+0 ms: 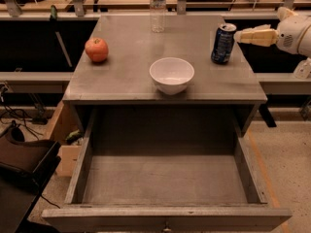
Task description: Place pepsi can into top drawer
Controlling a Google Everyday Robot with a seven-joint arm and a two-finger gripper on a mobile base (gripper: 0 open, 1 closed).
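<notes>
The dark blue pepsi can stands upright near the right edge of the grey tabletop. My gripper comes in from the right at the level of the can's top, its cream fingertips right next to the can's rim. The top drawer is pulled wide open below the front edge of the table, and its flat grey bottom is bare.
A white bowl sits at the front middle of the tabletop. A red apple lies at the left. A clear water bottle stands at the back middle. Cables and a dark bag lie on the floor at left.
</notes>
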